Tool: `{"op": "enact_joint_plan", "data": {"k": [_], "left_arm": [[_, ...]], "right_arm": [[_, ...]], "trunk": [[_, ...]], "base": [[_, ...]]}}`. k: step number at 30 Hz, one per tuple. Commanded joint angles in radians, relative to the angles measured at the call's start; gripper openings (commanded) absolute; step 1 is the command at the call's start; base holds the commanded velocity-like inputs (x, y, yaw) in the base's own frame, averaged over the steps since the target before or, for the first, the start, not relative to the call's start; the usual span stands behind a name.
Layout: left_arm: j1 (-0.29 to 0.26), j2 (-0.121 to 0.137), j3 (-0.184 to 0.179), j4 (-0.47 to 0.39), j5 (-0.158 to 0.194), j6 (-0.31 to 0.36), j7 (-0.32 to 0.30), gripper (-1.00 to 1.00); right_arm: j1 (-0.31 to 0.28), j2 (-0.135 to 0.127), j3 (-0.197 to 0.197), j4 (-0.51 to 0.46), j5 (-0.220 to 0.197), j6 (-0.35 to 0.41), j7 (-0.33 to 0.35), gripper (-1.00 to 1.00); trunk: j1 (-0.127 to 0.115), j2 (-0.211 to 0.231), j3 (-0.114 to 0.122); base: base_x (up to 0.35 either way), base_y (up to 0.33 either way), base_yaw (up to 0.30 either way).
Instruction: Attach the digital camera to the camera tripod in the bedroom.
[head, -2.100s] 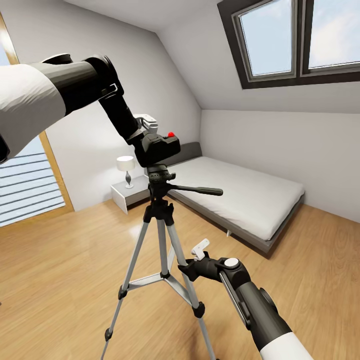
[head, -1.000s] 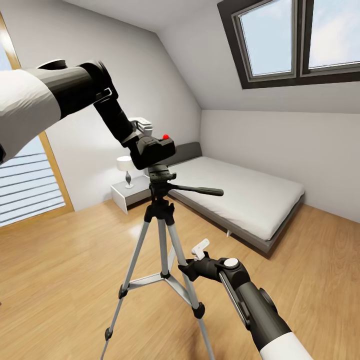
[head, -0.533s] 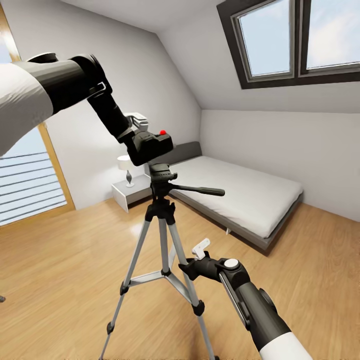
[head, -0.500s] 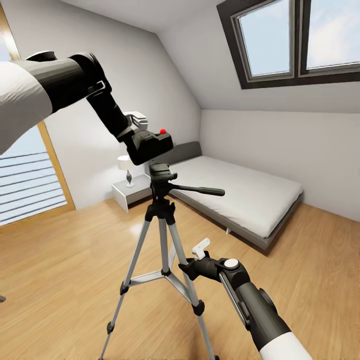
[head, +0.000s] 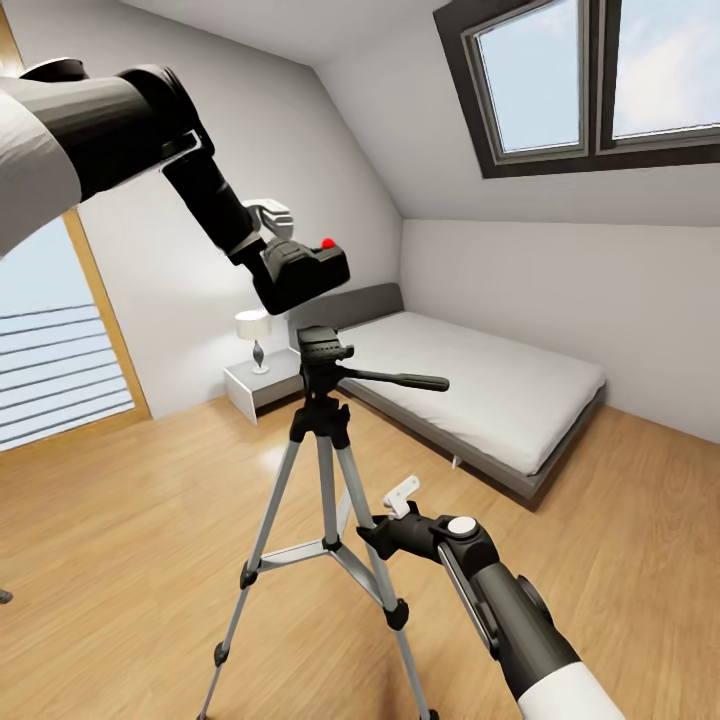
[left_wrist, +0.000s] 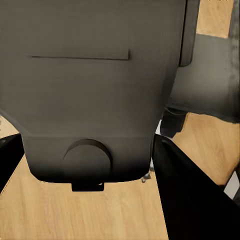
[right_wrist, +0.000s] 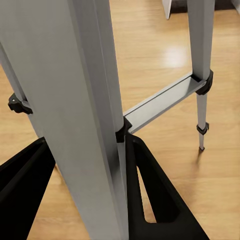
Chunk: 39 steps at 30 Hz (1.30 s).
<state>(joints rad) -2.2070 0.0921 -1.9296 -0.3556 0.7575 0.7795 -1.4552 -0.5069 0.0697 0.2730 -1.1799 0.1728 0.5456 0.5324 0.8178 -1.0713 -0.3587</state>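
Gripping the small black boxy digital camera (head: 303, 276) in our left pincer (head: 272, 245), we hold it upper left of centre, just above the silver-legged camera tripod (head: 322, 470). Our right pincer (right_wrist: 85, 165) clasps one tripod leg.

- A low bed (head: 480, 400) with a grey frame and white mattress stands on the floor against the far wall, beyond and below the raised left hand and well past the right one.
- A white nightstand (head: 262, 385) sits just beside the bed's head, beneath the left hand and farther back.
- A small table lamp (head: 253, 335) with a white shade and dark base stands upright on the nightstand.
- A dark-framed skylight (head: 590, 85) is set in the sloped ceiling, above and to the right of the left hand.
- A wood-framed window (head: 60, 350) with horizontal slats shows behind the left forearm.
- Light wooden floor (head: 130, 520) spreads below both hands.
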Motion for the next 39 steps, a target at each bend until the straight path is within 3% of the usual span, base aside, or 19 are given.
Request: {"op": "enact_joint_plan", "data": {"k": [1,12,15,26,39], "left_arm": [[-0.01,0.002,-0.007,-0.014,0.007,0.009,-0.005,-1.0],[-0.048,0.012,-0.007,-0.102,0.053,0.012,-0.008,-1.0],[-0.05,0.017,-0.007,-0.126,0.056,0.012,-0.009,-1.0],[-0.058,0.073,-0.008,-0.264,0.059,0.031,-0.008,-1.0],[-0.06,0.089,-0.015,-0.288,0.052,0.036,-0.007,-1.0]], "right_arm": [[-0.001,0.0,0.002,0.039,0.057,0.025,0.008,-1.0],[-0.002,0.001,0.002,0.046,0.057,0.025,0.008,-1.0],[-0.002,0.001,0.002,0.047,0.057,0.025,0.008,-1.0],[-0.002,0.001,0.002,0.05,0.058,0.025,0.008,-1.0],[-0.002,0.001,0.022,0.051,0.075,0.025,0.006,-1.0]], "trunk": [[0.0,-0.001,-0.001],[0.0,-0.001,-0.001],[0.0,-0.001,-0.001],[0.0,-0.001,-0.001],[0.0,-0.001,-0.001]], "base": [[-0.003,0.0,0.0],[-0.001,0.0,0.0],[0.0,0.0,0.0],[0.0,0.0,0.0],[0.0,0.0,0.0]]}}
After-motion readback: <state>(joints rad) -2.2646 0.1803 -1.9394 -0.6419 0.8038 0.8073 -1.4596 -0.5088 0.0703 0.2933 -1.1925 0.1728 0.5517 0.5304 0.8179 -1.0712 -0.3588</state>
